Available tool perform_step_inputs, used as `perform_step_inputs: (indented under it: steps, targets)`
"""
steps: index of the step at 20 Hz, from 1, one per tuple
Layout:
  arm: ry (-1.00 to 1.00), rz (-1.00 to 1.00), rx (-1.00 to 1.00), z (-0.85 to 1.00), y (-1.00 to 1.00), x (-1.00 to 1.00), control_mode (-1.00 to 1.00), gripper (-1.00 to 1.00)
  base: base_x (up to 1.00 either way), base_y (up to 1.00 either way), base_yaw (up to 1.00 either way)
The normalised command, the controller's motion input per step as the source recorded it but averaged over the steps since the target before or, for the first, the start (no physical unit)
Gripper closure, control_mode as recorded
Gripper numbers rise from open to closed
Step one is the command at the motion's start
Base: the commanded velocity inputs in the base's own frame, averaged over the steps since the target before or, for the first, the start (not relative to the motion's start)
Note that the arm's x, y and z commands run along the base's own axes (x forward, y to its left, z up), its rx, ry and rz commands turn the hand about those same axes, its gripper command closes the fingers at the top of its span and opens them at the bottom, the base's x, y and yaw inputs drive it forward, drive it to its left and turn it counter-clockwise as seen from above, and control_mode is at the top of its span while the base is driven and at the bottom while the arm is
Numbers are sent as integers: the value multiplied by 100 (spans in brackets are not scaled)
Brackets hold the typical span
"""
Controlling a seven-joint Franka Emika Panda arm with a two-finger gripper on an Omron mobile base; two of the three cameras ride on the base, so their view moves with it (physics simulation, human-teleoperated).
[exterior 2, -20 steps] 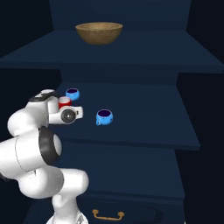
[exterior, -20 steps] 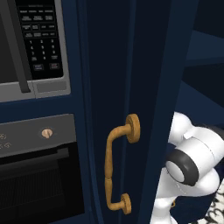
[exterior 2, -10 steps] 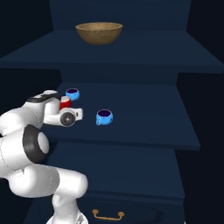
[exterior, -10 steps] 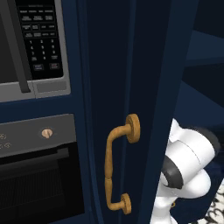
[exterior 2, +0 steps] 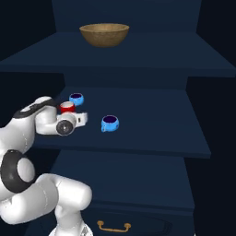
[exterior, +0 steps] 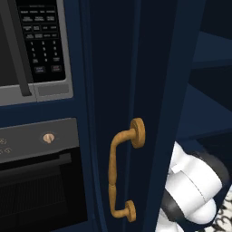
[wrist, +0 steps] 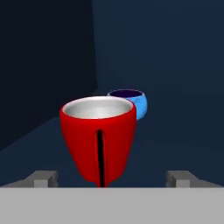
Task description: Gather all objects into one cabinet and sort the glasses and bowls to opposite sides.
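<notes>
Right base view: tall navy cabinet (exterior 2: 203,152) stands open, shelves stepping down the frame, and everything for the task sits inside it already, so gathering looks done and only the sorting remains. Wooden bowl (exterior 2: 104,35) rests alone on the top shelf, upper centre, apart from the cups below. White arm reaches in from lower left to the middle shelf, gripper (exterior 2: 78,119) level with the cups. Red cup (wrist: 99,138) stands upright at centre of the hand view, between the finger tips (wrist: 43,179), which are spread wide and clear of its sides: a release, by my reading, parking it on the glasses' side. One light-blue cup (wrist: 131,101) sits just behind it; a second blue cup (exterior 2: 109,123) sits apart, mid-shelf.
</notes>
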Motion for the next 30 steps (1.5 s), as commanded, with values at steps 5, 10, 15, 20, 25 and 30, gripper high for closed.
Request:
perform_step_inputs:
  steps: [5,10,15,20,25,30]
  targets:
    - [6,-15,-1,56,-34,-11,-100,-100,0,0,0]
    - [10,-19,0,50,-39,-27,-100,-100,0,0,0]
    - [14,-19,0,45,-57,-32,-100,-100,0,0,0]
    - [20,-19,0,54,-59,-31,-100,-100,0,0,0]
    - [19,-15,-1,31,-49,-24,-100,-100,0,0,0]
    - [23,-2,0,-4,-21,-12,-100,-100,0,0,0]
